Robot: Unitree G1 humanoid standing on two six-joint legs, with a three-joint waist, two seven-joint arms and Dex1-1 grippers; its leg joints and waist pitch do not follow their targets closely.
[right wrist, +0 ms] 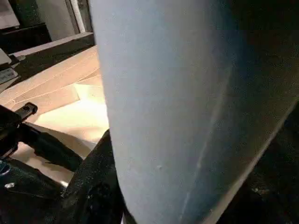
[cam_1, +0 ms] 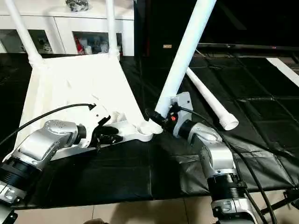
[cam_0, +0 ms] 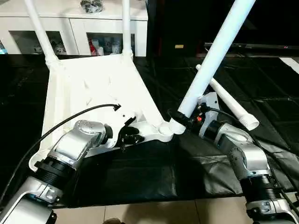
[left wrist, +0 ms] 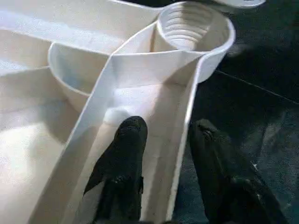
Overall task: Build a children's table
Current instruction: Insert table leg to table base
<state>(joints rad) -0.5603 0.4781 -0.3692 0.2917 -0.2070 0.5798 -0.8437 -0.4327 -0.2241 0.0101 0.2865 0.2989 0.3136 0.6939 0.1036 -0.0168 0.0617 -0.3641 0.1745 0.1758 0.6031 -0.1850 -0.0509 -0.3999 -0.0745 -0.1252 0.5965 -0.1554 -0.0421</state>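
Socket, a threaded round cup [left wrist: 189, 29] at the near corner of the upturned white ribbed plastic tabletop [cam_0: 93, 88], sits empty. Left gripper [left wrist: 163, 135] straddles the rim wall beside it, 2 black fingers apart. Right gripper [cam_0: 180, 119] clamps the long white tapered leg [cam_0: 215, 56], foot just beside the socket, axis tilted up-right. 1 spare leg [cam_0: 231, 105] lies beyond; 2 stand fitted at far corners.

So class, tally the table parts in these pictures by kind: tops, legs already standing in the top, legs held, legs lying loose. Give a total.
Tops: 1
Legs standing in the top: 2
Legs held by the right gripper: 1
Legs lying loose on the black mat: 1
Total: 5 parts
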